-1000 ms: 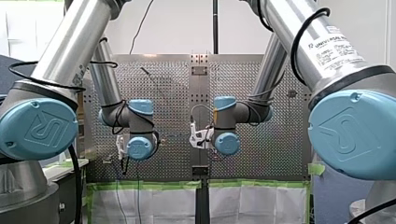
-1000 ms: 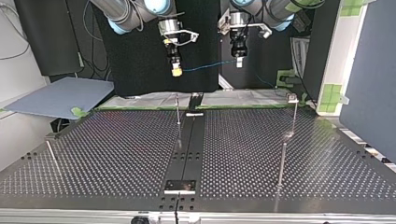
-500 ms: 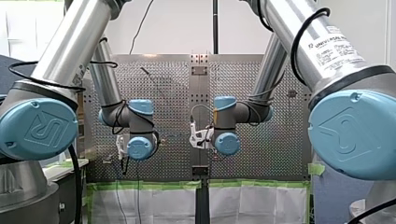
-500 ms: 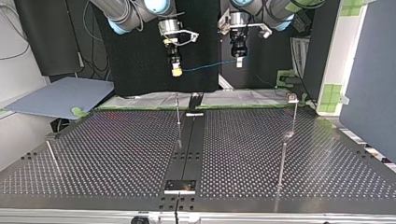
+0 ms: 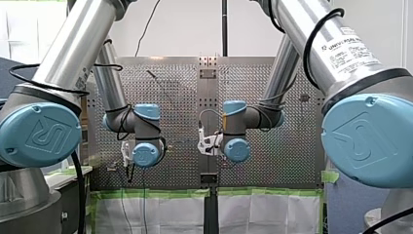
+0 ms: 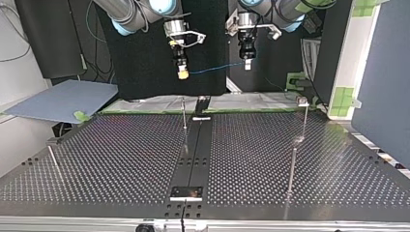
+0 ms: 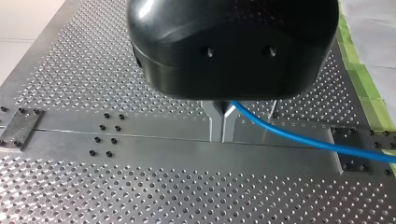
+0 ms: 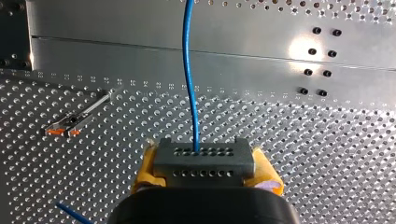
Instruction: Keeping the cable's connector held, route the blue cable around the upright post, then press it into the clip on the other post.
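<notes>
Blue cable hangs above the perforated table and its metal posts.

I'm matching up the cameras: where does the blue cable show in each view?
Front view: a thin line between my two end effectors.
Top view: blue cable strung between my right end effector and my left end effector.
Left wrist view: cable leaves my left end effector's shut fingers.
Right wrist view: cable runs ahead from the held connector.
Shared landmark: the smooth centre strip.
</notes>
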